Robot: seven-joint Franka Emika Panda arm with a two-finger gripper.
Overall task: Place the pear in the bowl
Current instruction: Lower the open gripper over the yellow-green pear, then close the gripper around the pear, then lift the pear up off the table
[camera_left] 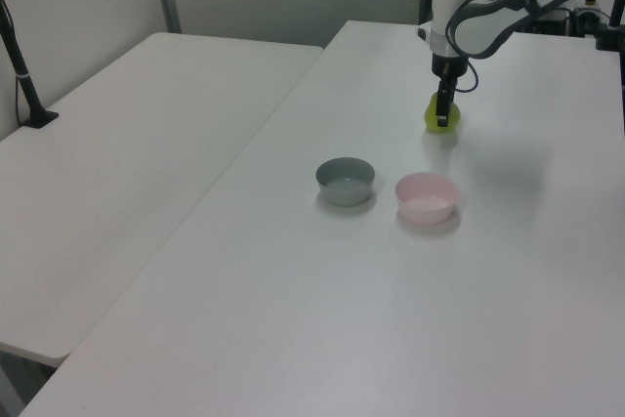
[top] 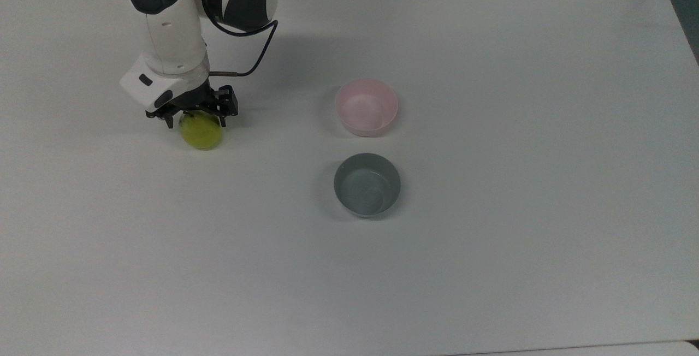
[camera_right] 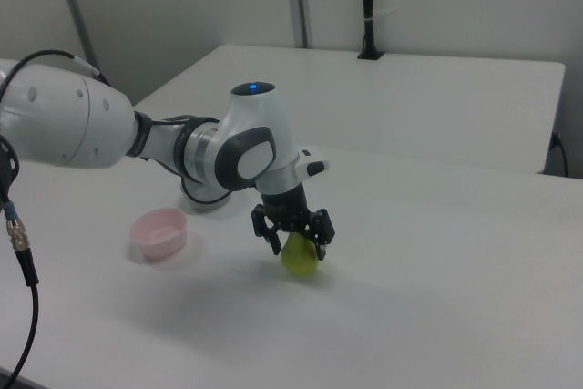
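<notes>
Down low over the white table (top: 491, 268), with the gripper (top: 195, 122) lowered around the top of the pear (top: 202, 133), fingers spread wide and straddling the fruit on either side, one at about 9 o'clock of it and one at about 3 o'clock in the top view. Cannot tell whether the pads touch the skin; not clamped on it by the look of the gap in the right view, where the gripper (camera_right: 295, 240) frames the pear (camera_right: 300, 259) from above. Pear resting on the tabletop, upper part hidden under the black fingers, yellow-green lower half showing. Seen from the left view as a small green shape (camera_left: 441, 122) under the gripper (camera_left: 443, 115), arm coming down from overhead. Pale pink bowl (top: 366, 106) well apart from the pear, at roughly 3 o'clock of it in the top view, upright and holding nothing; also seen in the left view (camera_left: 426, 197) and the right view (camera_right: 158, 232). Grey bowl (top: 367, 184) just beside the pink one, at 6 o'clock of it in the top view, apart and not touching, likewise holding nothing; in the left view (camera_left: 346, 182) at 9 o'clock of the pink bowl. Bare tabletop between pear and pink bowl. Black cable (top: 256, 55) looping off the wrist at about 1 o'clock of the pear, above the table. Second white table (camera_left: 117, 163) alongside in the left view.
</notes>
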